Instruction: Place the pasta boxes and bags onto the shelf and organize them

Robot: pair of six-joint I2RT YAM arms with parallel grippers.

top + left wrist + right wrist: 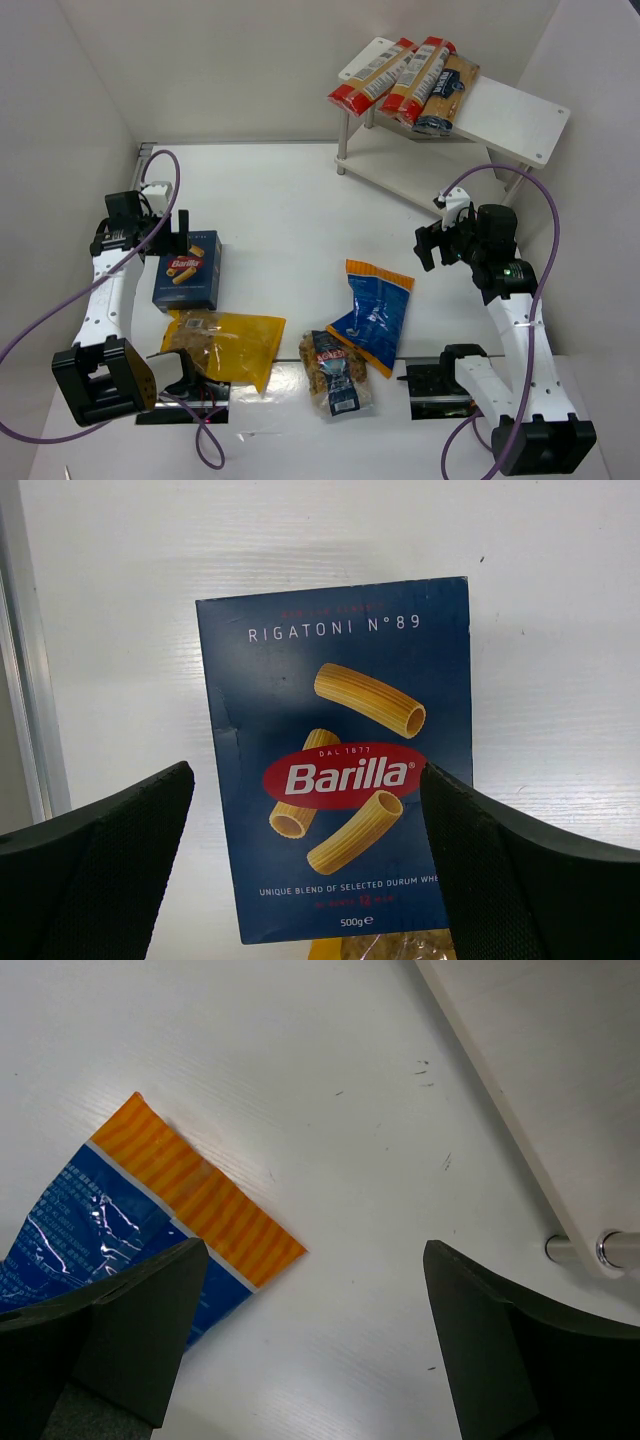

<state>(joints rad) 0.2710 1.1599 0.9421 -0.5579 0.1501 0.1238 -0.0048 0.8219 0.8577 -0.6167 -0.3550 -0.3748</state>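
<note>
The dark blue pasta box (188, 272) lies flat on the table at the left. My left gripper (175, 232) hovers open just above its far end; in the left wrist view the box (340, 780) fills the gap between the spread fingers of that gripper (305, 775). The yellow bag (222, 345) lies just in front of the box. The blue bag with the orange top (375, 312) and the small clear bag (335, 372) lie in the middle. My right gripper (440, 245) is open and empty above bare table, right of the blue bag (80, 1240). The white shelf (505, 115) stands at the back right.
Three long spaghetti packs (405, 80) lie on the shelf's top board at its left end. The shelf's lower board (560, 1090) and a metal leg (600, 1250) show close to the right gripper (315, 1250). White walls close in the table on the left, the back and the right.
</note>
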